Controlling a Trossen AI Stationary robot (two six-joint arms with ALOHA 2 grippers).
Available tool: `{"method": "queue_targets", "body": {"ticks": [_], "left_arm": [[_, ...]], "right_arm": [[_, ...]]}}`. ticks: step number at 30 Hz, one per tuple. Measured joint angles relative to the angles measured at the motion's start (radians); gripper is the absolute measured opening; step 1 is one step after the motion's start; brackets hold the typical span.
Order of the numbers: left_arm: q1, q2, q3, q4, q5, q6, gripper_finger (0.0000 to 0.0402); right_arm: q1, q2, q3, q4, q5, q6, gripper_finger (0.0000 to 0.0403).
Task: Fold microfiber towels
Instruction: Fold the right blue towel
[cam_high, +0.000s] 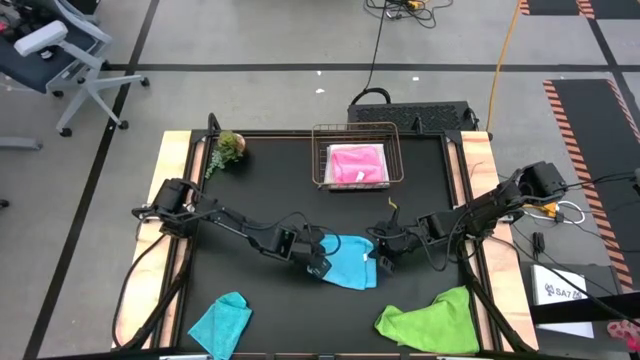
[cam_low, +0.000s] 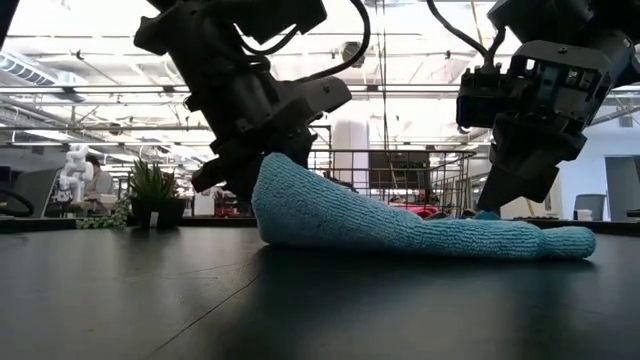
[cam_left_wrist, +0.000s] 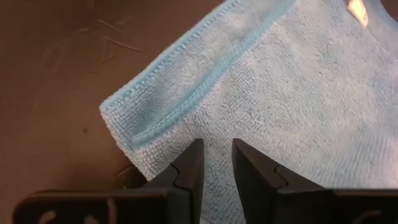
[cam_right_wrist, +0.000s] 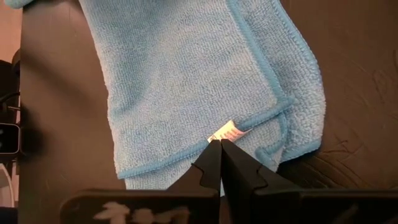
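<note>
The sky blue towel (cam_high: 350, 262) lies folded over on the black table's middle, its left end raised in a hump (cam_low: 272, 190). At that left end my left gripper (cam_left_wrist: 216, 146) slants down, its fingers a little apart over the doubled layers. At the towel's right end my right gripper (cam_right_wrist: 216, 144) is shut, beside a small white label (cam_right_wrist: 227, 132). A pink towel (cam_high: 358, 163) lies folded in a wire basket (cam_high: 318, 150). Near the front edge lie a teal towel (cam_high: 222, 322) and a lime green towel (cam_high: 430, 320). My left gripper stands with its fingers (cam_left_wrist: 189, 165) just over the towel's folded left end (cam_left_wrist: 161, 134), slanting down from the table's left. Whether they touch the cloth I cannot tell. My right gripper sets its shut fingertips on the upper layer's hem (cam_right_wrist: 249, 124) beside the label, slanting down from the table's right. That end of the towel lies flat on the table; the fingers hide whether any cloth sits between them.
A small green plant (cam_high: 228, 150) stands at the table's far left. The wire basket is at the far middle. Bare black table (cam_high: 270, 190) shows between the basket and the blue towel. Wooden rails (cam_high: 480, 170) run along the left and right sides.
</note>
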Motion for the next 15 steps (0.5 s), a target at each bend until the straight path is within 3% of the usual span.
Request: {"method": "queue_targets", "body": {"ticks": [7,15], "left_arm": [[-0.005,0.0,0.0,0.0,0.048,0.079,0.0083],[-0.006,0.0,0.0,0.018,0.049,0.068,0.0081]], "right_arm": [[0.0,0.0,0.0,0.0,0.0,0.0,0.0],[0.0,0.0,0.0,0.0,0.001,-0.002,0.0]]}}
